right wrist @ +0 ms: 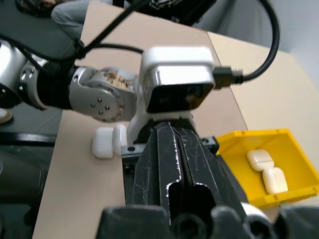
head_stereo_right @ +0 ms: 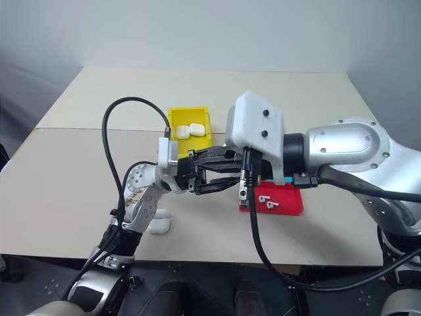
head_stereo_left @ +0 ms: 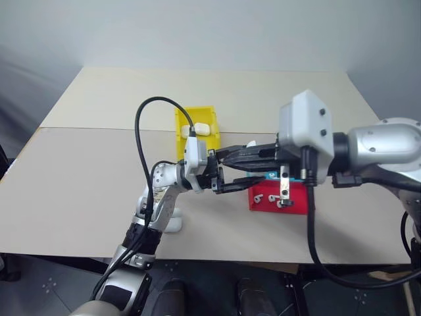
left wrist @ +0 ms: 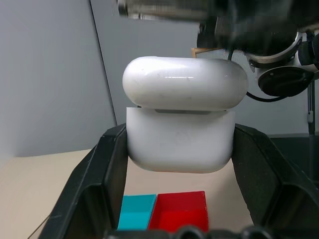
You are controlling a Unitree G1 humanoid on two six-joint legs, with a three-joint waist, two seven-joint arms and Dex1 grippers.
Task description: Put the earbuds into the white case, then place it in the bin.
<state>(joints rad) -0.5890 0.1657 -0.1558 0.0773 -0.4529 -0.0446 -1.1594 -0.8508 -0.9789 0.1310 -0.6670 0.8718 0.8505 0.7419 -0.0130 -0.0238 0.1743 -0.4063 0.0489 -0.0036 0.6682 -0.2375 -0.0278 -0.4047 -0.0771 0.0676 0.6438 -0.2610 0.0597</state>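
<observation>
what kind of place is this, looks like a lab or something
Probably a robot test bench or lab rather than a home or shop: a plain beige tabletop against a bare grey wall, set with only sorting props, a small yellow plastic bin holding white cases and a shallow red-and-teal tray.

A broad, pale beige matte surface [head_stereo_left: 85,171] with a straight seam running across it stands before a plain light grey wall [head_stereo_left: 210,29]. Beneath its near edge lies a dark grey floor [head_stereo_left: 39,283]. The light is soft and even.
</observation>
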